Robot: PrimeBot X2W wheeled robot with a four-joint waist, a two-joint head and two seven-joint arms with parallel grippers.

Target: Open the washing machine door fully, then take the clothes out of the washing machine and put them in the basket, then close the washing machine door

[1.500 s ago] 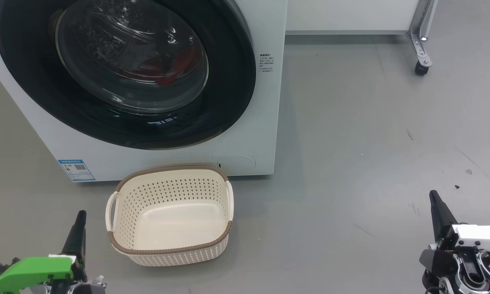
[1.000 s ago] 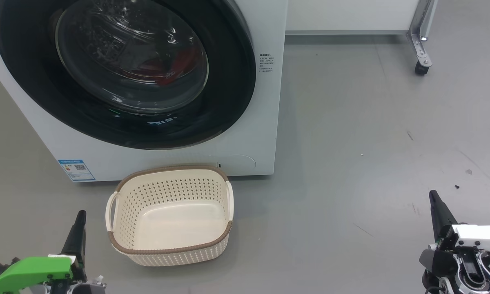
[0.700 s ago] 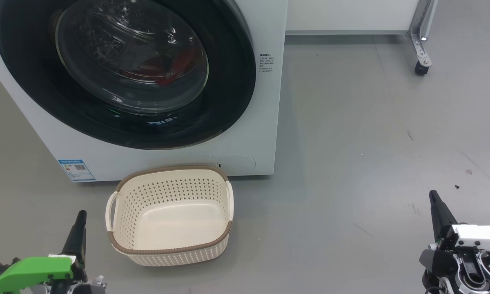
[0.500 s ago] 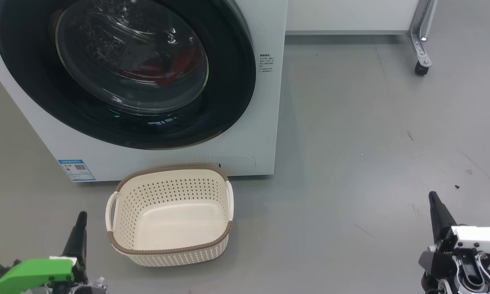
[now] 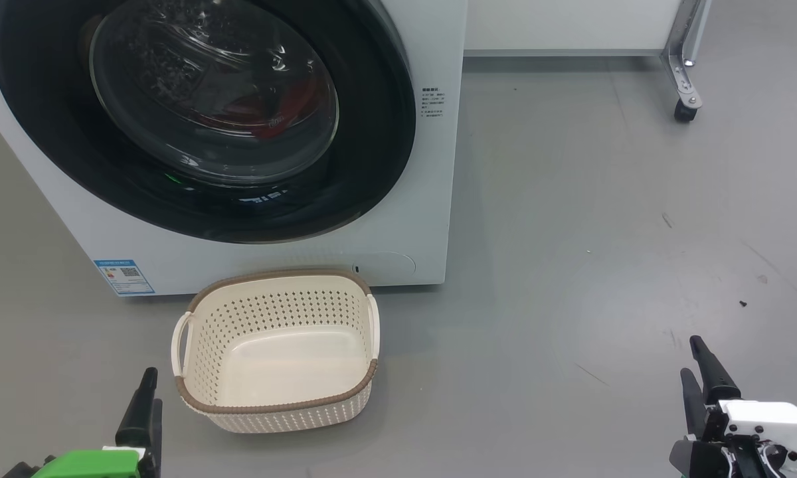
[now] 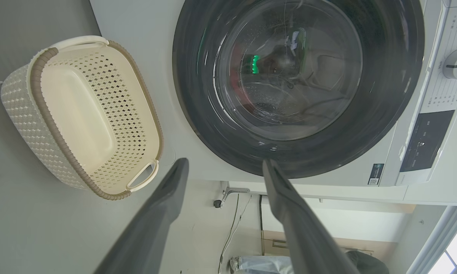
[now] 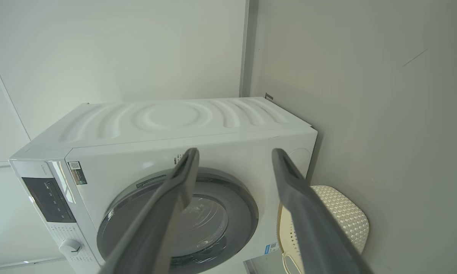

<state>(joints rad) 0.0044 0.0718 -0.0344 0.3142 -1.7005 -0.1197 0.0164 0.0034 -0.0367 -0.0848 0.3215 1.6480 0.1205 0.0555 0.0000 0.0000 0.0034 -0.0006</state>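
Glossy door (image 5: 202, 99) (glass centre); matt plastic basket (image 5: 292, 418).

The white front-loading washing machine (image 5: 432, 199) fills the head view's 11 o'clock. The black-rimmed washing machine door (image 5: 372, 166) is shut, and red clothes (image 5: 292, 106) show through its glass. At 6 o'clock of the washer, the cream perforated basket (image 5: 285, 418) stands upright, empty.

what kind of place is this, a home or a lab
Probably a lab or test room staged as a laundry corner: a white washing machine and cream basket sit on a plain grey floor, near a metal frame leg on a caster wheel.
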